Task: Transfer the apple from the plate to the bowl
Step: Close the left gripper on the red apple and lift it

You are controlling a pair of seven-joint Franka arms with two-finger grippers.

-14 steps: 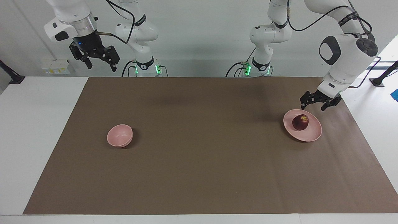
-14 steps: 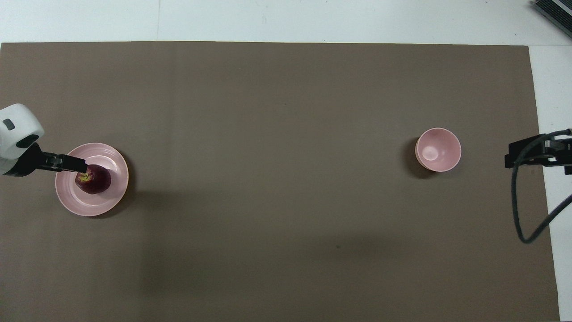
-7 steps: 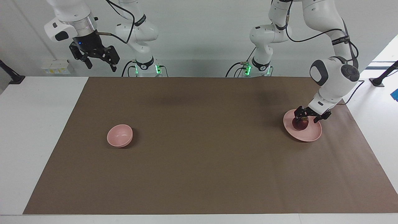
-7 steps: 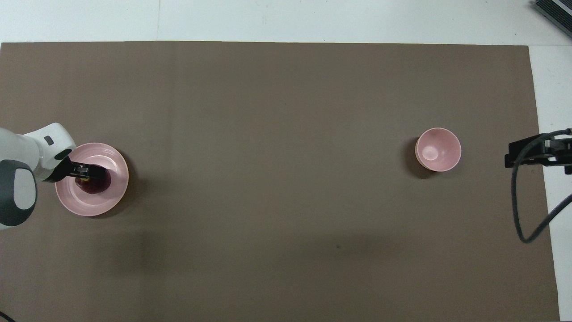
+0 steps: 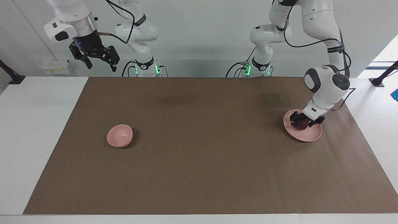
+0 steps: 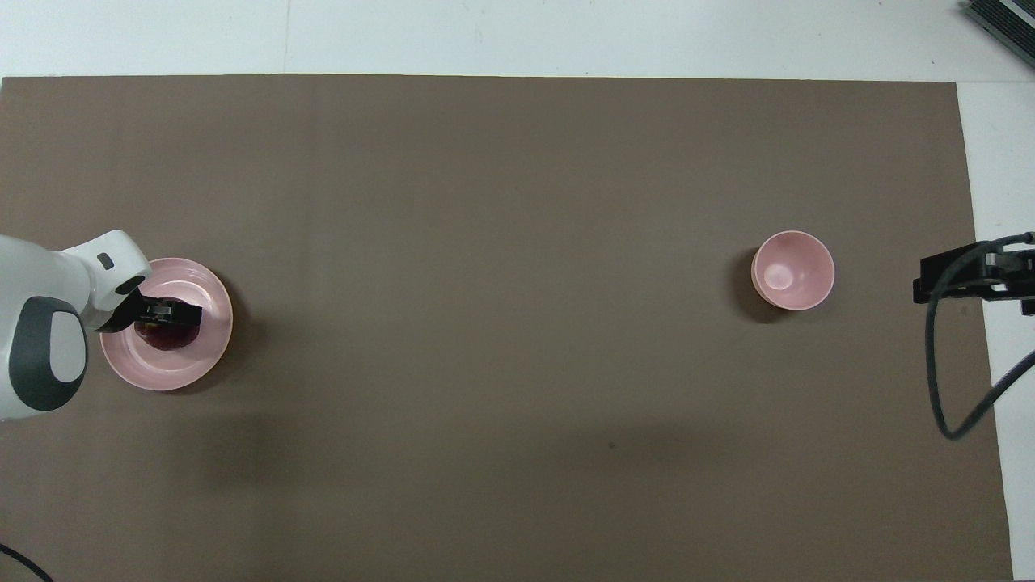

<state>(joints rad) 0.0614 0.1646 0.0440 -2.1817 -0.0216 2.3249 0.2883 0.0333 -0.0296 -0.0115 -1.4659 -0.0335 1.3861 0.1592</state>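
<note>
The dark red apple (image 5: pixel 301 126) lies on the wide pink plate (image 5: pixel 306 136) at the left arm's end of the table. My left gripper (image 5: pixel 301 122) is down on the plate, open, with a finger on each side of the apple. In the overhead view the gripper (image 6: pixel 170 314) covers most of the apple (image 6: pixel 166 339) on the plate (image 6: pixel 162 373). The small deep pink bowl (image 5: pixel 119 136) stands empty toward the right arm's end; it also shows in the overhead view (image 6: pixel 792 269). My right gripper (image 5: pixel 101 65) waits open, raised high over the table's edge at its own end (image 6: pixel 923 283).
A brown mat (image 5: pixel 199 161) covers most of the white table (image 5: pixel 37 130). The plate and bowl are the only things on it, with a wide stretch of bare mat between them. A black cable (image 6: pixel 938 380) hangs from the right arm.
My left gripper has come down from beside the plate's rim onto the plate and now straddles the apple. The apple, plate, bowl and right arm have not moved.
</note>
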